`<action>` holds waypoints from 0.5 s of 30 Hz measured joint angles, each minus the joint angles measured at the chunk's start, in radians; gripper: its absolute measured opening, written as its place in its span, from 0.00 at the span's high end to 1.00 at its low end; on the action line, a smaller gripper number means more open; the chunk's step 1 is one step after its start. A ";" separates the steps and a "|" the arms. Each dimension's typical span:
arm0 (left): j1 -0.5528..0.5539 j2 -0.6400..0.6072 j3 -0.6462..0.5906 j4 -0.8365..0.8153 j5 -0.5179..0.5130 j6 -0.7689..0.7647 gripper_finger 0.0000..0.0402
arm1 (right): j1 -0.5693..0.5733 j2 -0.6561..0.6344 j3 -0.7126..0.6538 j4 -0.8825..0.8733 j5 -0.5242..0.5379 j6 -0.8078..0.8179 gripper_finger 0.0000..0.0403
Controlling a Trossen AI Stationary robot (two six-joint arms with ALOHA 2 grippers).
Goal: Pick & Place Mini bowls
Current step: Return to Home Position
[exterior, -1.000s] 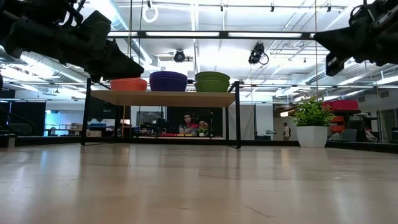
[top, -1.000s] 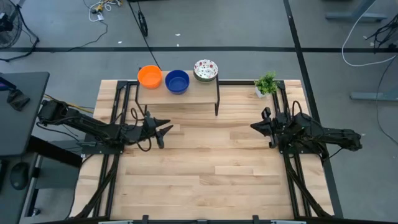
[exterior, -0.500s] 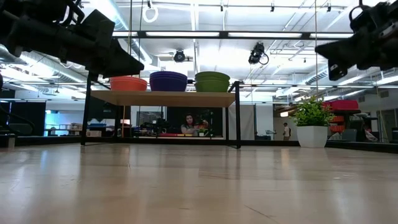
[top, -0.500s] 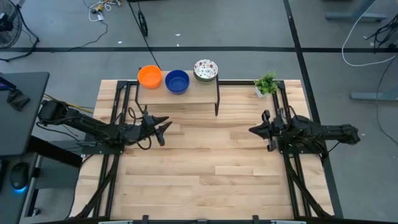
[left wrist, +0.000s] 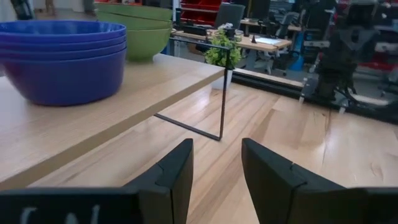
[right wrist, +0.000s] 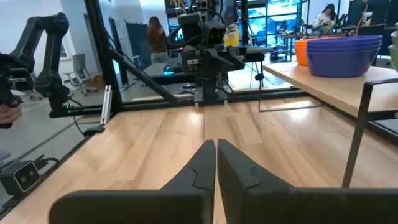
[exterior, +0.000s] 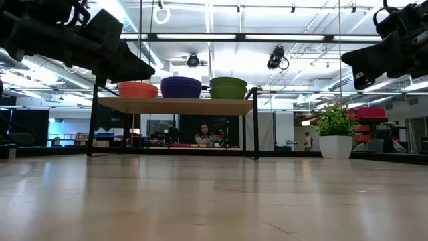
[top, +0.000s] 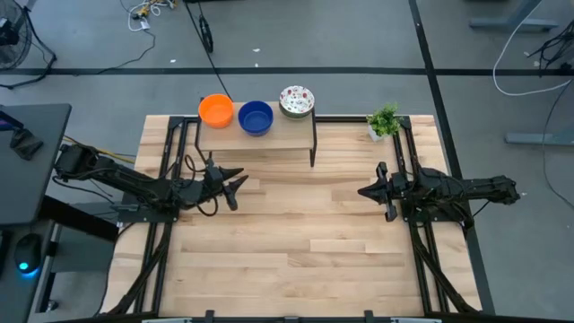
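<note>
Three stacks of mini bowls stand on a small raised wooden shelf [top: 260, 136] at the table's far side: orange [top: 215, 110], dark blue [top: 256, 117], and white speckled [top: 297, 100], whose outside shows green in the low view [exterior: 228, 88]. My left gripper [top: 240, 186] hovers open and empty in front of the shelf, near its left part. In the left wrist view [left wrist: 217, 171] the blue stack [left wrist: 62, 59] lies to the left of it. My right gripper [top: 362, 190] is shut and empty above the table's right half, pointing toward the left arm; its closed fingers show in the right wrist view [right wrist: 216, 158].
A small green potted plant [top: 384, 120] stands at the far right corner, beyond my right arm. The shelf rests on thin black metal legs [top: 313, 151]. Bare wood [top: 305, 233] lies between the two grippers and toward the near edge. People sit in the room behind.
My right gripper has shifted a little toward the table's near edge, and its arm has swung level, still pointing toward the left arm.
</note>
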State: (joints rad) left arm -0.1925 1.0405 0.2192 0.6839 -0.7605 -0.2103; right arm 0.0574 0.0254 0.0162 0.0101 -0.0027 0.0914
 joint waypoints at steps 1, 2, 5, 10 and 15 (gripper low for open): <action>0.000 -0.001 0.000 0.000 0.010 0.012 0.66 | 0.000 0.000 0.000 0.000 0.000 0.000 0.95; 0.000 -0.003 0.000 -0.002 0.020 0.025 0.67 | 0.000 0.000 0.000 0.000 0.000 0.000 0.95; 0.002 -0.016 0.000 -0.007 0.035 0.063 0.77 | 0.000 0.000 0.000 0.000 -0.001 0.000 0.95; 0.043 -0.131 -0.040 -0.040 0.139 0.118 0.97 | 0.000 0.000 0.000 0.000 -0.001 0.000 0.95; 0.148 -0.366 -0.169 -0.035 0.423 0.089 0.99 | 0.000 0.000 0.000 0.000 -0.001 0.000 0.94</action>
State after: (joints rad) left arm -0.0449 0.6743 0.0504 0.6488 -0.3377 -0.1208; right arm 0.0570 0.0257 0.0166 0.0101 -0.0040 0.0914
